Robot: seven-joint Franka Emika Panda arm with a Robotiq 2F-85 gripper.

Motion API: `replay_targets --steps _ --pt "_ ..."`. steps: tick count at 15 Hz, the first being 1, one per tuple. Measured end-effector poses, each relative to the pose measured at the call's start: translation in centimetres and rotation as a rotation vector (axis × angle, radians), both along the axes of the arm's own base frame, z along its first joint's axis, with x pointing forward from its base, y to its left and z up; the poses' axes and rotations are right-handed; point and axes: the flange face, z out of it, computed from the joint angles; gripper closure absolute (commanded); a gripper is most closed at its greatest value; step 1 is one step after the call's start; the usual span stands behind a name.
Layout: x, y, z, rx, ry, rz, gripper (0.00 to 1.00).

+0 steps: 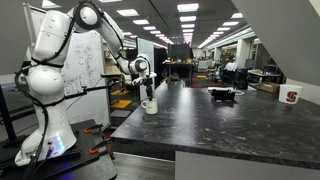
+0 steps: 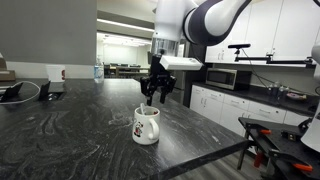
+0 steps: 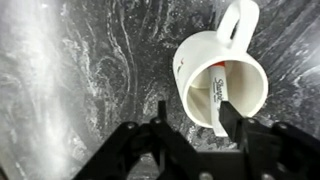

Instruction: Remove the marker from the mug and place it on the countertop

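The white mug (image 3: 220, 85) stands upright on the dark marbled countertop (image 3: 80, 90), handle toward the top of the wrist view. The marker (image 3: 219, 100) leans inside it; it looks white with a red band and script, its end over the rim. My gripper (image 3: 195, 125) is open above the mug, one finger over the rim by the marker, the other outside. In both exterior views the gripper (image 2: 157, 95) hovers above the mug (image 2: 146, 125), which stands near the counter's edge; in the first the mug (image 1: 149, 105) and gripper (image 1: 143, 80) show small at the counter's end.
A white cup with a red logo (image 2: 56, 73) and a black device with a cable (image 2: 15, 92) stand far back on the countertop (image 2: 70, 130). The logo cup (image 1: 291, 97) and a black object (image 1: 222, 94) show there too. The counter edge lies near the mug.
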Motion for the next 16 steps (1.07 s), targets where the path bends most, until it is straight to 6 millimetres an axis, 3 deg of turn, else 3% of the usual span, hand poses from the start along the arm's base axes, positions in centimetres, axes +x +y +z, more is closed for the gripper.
replay_targets --steps 5,10,11,12,13,16 --pt "2.2 1.7 -1.4 -0.011 -0.009 0.023 0.42" --pt "3.4 2.4 -2.7 -0.025 -0.008 0.034 0.47" --pt "3.5 2.3 -3.1 -0.028 -0.005 0.033 0.53" --pt "3.5 2.2 -3.4 -0.030 -0.002 0.032 0.71" --pt "3.6 2.1 -3.7 -0.033 0.001 0.032 0.73" --pt "3.6 2.0 -4.2 -0.038 0.008 0.034 0.95"
